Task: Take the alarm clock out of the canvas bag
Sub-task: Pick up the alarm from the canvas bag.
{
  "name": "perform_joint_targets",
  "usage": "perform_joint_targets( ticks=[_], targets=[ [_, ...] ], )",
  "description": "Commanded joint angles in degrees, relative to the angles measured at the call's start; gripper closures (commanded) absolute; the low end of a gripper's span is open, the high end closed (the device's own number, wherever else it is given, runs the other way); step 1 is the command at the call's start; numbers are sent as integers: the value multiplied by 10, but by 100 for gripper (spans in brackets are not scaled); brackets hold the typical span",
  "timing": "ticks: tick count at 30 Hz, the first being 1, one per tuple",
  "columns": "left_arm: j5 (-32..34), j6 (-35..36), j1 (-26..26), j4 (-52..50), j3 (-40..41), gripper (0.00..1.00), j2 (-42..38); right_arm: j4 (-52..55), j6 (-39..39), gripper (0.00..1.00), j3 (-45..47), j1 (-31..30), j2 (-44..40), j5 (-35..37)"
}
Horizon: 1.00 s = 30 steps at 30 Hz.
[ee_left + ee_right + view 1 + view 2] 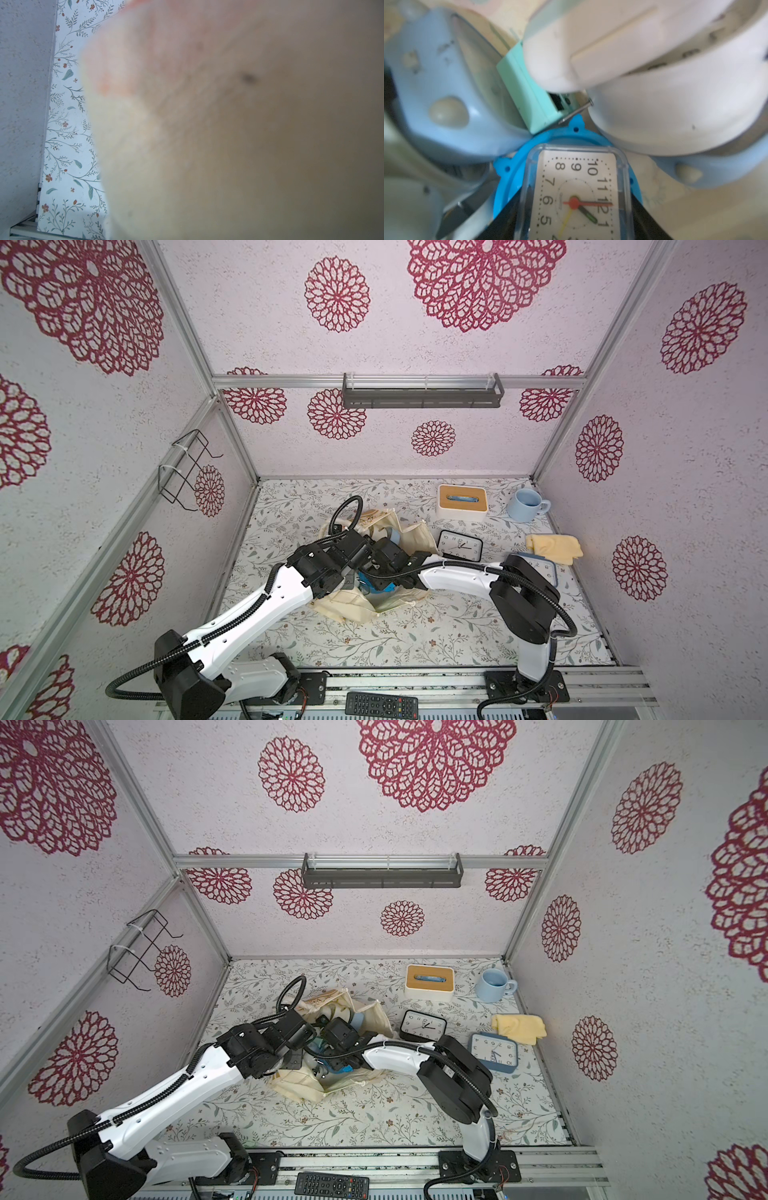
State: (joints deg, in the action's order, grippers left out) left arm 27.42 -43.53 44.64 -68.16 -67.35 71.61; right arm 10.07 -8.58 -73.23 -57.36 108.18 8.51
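The cream canvas bag lies slumped in the middle of the table, its mouth open upward, and both arms reach into it. Blurred cream cloth of the bag fills the left wrist view. My left gripper is at the bag's left rim, its fingers hidden by the cloth and shut on it. Inside the bag, the right wrist view shows a small alarm clock in a clear case. My right gripper has a black finger against each long side of this clock.
Packed round the clock in the bag are pale blue pieces, a white piece and a mint box. On the table right of the bag: black clock, blue clock, tissue box, mug, yellow cloth.
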Motion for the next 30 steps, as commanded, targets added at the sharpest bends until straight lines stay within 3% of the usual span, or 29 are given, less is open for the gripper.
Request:
perform_joint_targets(
  ticks=[1,6,17,24,30],
  targets=[
    [30,10,9,-4,-7,100,-2,6,0,50,8,-3,-59,-5],
    [36,18,9,2,-9,100,-1,11,8,55,16,-3,-112,-19],
    [57,57,8,13,-15,100,-12,52,15,57,39,-1,-245,-29],
    [40,69,9,34,-24,100,-28,88,7,57,49,1,-310,-29],
    [22,77,3,39,-39,100,-28,139,-8,58,62,4,-422,5]
  ],
)
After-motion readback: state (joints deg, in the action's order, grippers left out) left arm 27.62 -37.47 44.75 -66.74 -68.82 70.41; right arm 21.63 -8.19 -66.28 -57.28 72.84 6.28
